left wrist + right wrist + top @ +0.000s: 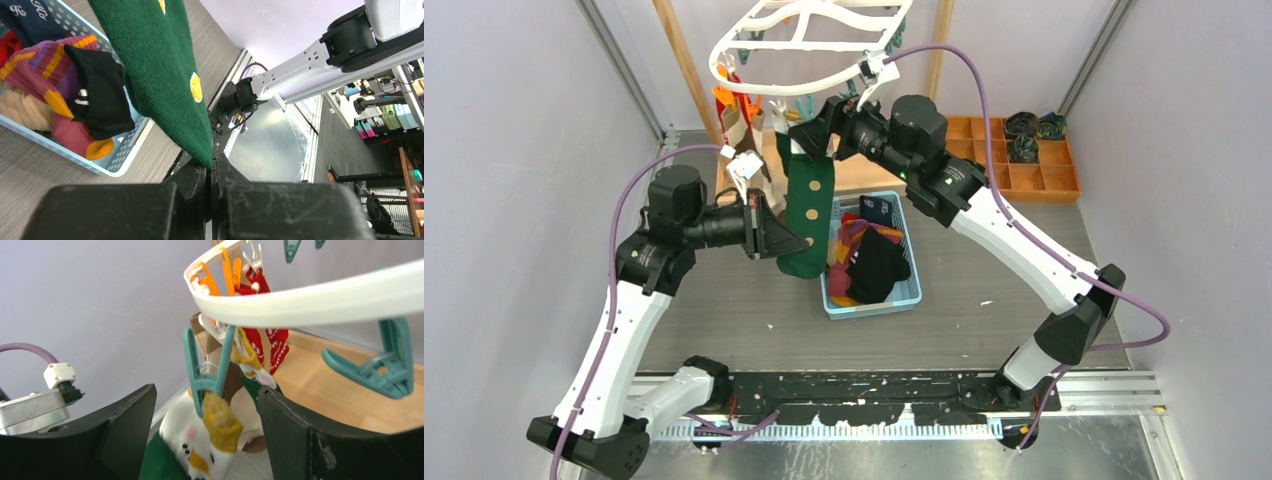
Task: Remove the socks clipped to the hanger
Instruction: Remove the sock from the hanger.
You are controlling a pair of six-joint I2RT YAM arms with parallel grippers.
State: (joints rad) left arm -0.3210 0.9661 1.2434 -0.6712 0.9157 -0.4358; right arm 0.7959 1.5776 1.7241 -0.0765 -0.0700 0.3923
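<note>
The white oval hanger [754,75] hangs at the back with orange and teal clips. From it a dark green sock [809,205] with yellow dots hangs down. My left gripper [796,245] is shut on that sock's lower tip [200,150], and the fabric is pinched between the closed jaws [211,167]. My right gripper [809,135] stands open at the sock's top. Its fingers [125,430] flank a teal clip [207,370] that bites the mustard cuff of a white patterned sock [220,430]. Green fabric [160,465] shows just below. Red patterned socks [265,340] hang farther along the hanger rim [310,300].
A light blue basket [869,308] under the hanger holds several dropped socks, and its wall [125,152] lies beside the green sock. An orange compartment tray [1024,180] with rolled socks stands back right. Wooden rack posts [686,70] and a base [864,175] stand behind.
</note>
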